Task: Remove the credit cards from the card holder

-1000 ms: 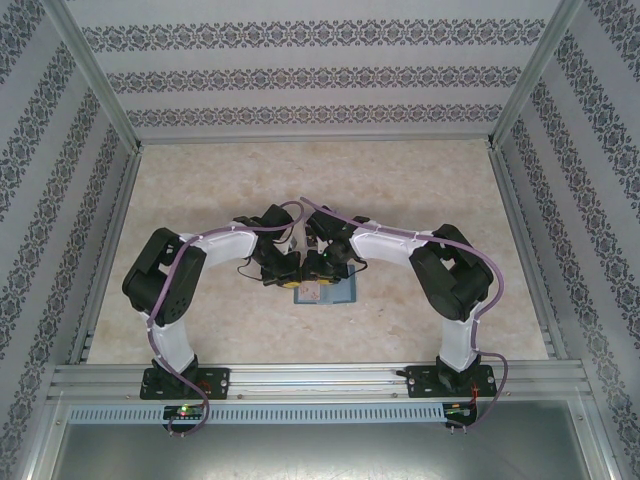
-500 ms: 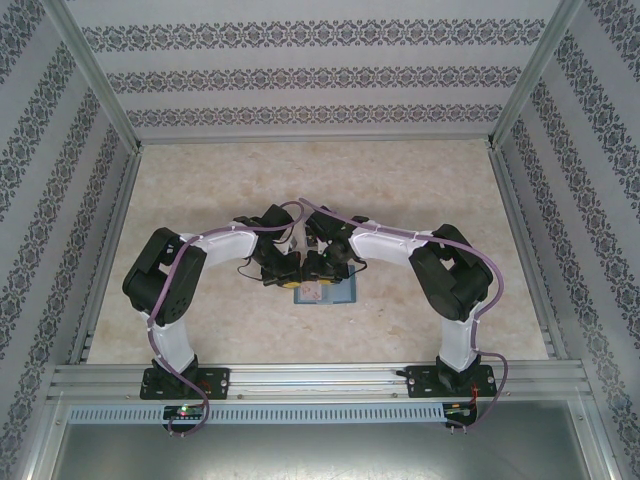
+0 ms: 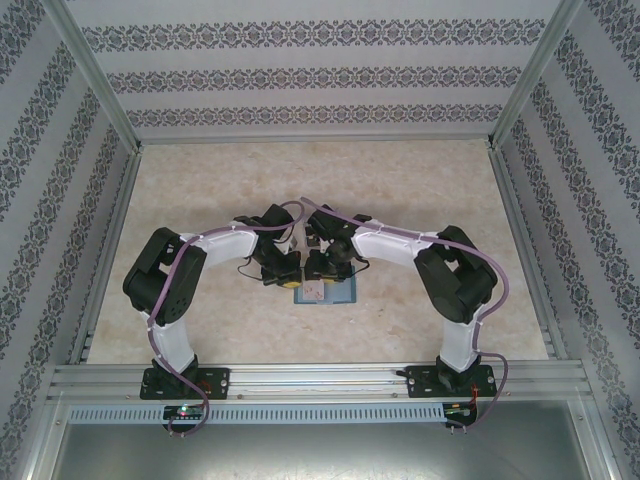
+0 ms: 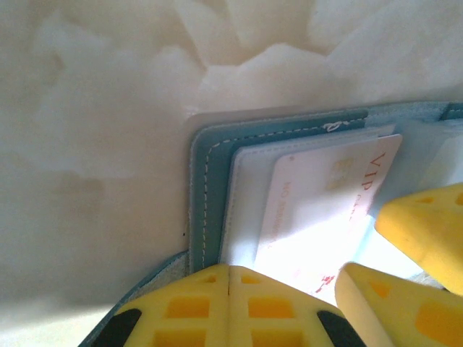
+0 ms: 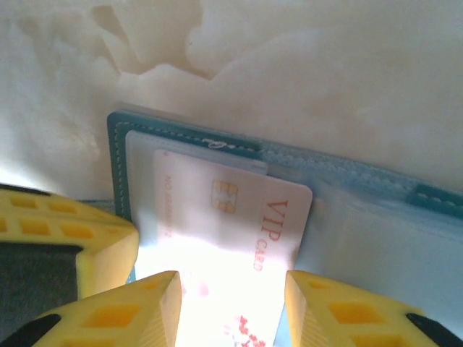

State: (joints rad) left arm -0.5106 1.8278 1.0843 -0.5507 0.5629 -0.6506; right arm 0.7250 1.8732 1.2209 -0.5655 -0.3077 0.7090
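Now, the card: a white VIP card (image 5: 231,210) with a gold chip lies in a clear pocket beside the stitched outer edge of the holder. One end is tucked in and the other reaches toward the right gripper.
Card holder: the teal card holder (image 4: 202,188) lies open and flat at the middle of the table, in its near half, under both grippers.
Other pockets: pale sleeves run across the rest of the holder, and what they contain is too washed out to tell.
Right gripper: the right gripper (image 5: 231,278) has its jaws spread about the card's width, with a yellow finger at each long edge. I cannot tell whether they are pinching it.
Left gripper: the left gripper (image 4: 228,271) has its jaws closed together, and its tip is down on the holder just beside the card, seemingly pinning it.
Done: judging by this, very little, as this card sits in its pocket.
Left to do: slide this card free, then any others.
Table: the marbled beige table (image 3: 420,200) has patterned walls around it.
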